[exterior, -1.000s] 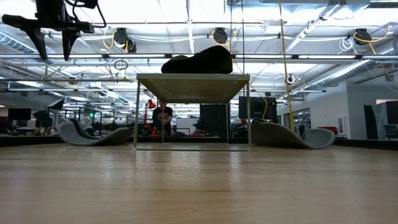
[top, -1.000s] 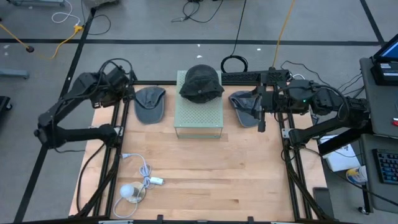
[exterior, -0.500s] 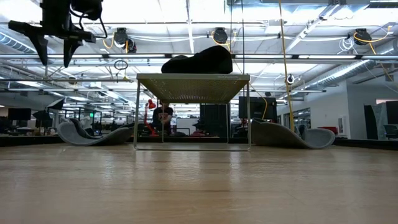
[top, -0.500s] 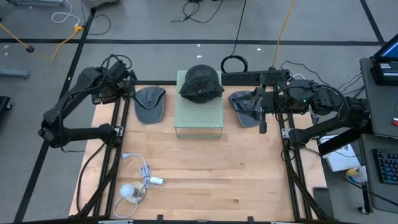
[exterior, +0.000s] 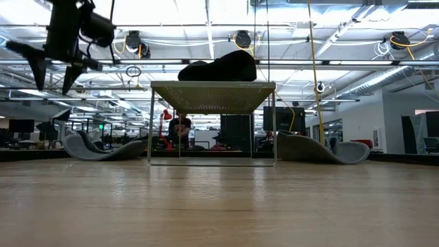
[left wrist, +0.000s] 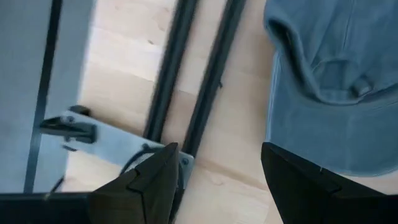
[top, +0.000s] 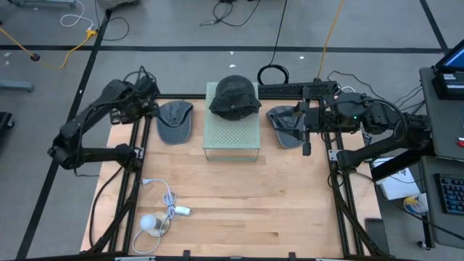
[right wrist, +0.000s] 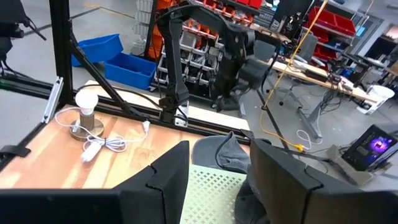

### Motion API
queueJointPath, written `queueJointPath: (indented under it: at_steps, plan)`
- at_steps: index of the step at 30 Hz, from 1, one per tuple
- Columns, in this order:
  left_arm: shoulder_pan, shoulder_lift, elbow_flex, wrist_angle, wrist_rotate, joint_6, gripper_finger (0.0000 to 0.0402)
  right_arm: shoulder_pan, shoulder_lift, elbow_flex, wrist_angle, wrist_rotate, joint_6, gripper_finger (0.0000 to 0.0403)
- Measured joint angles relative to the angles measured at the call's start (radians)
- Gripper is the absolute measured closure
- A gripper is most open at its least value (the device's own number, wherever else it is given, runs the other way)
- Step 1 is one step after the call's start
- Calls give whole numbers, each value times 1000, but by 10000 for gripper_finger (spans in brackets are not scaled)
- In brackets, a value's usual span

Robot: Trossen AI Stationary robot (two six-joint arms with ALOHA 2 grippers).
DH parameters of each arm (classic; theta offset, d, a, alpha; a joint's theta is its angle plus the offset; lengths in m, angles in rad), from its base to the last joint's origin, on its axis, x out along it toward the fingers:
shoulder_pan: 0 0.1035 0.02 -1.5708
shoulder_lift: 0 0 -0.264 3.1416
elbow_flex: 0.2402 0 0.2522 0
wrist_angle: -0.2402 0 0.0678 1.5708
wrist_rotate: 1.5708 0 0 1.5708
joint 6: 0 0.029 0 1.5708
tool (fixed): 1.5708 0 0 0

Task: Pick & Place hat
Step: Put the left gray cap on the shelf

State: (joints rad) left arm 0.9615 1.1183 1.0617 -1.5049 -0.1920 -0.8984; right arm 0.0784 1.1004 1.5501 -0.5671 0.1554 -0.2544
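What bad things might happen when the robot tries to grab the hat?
1. The left gripper hangs open over the table's frame rail, beside the grey hat; coming straight down, it might hit the rail, not the hat.
2. The hat lies flat, so the fingers might pinch only its edge and let it slip.

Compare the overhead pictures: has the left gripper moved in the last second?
Yes. The left gripper, open and empty, has come down toward the table, staying beside the grey cap lying left of the wire stand.
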Motion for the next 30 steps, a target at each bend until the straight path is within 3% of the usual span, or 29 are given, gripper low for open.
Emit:
queueJointPath:
  at_steps: [6, 14, 22, 30]
  plan:
    - [-1, 0, -156, 183, 50, 8, 170, 0, 0, 0, -2, 0, -54, 236]
    - [-1, 0, -278, 408, 53, 7, 170, 0, 0, 0, -24, 0, -57, 236]
    - [-1, 0, -299, 538, 34, 40, 170, 0, 0, 0, -61, 2, -79, 236]
    - [0, 1, -299, 567, 6, 3, 170, -2, 0, 0, -42, 82, -92, 236]
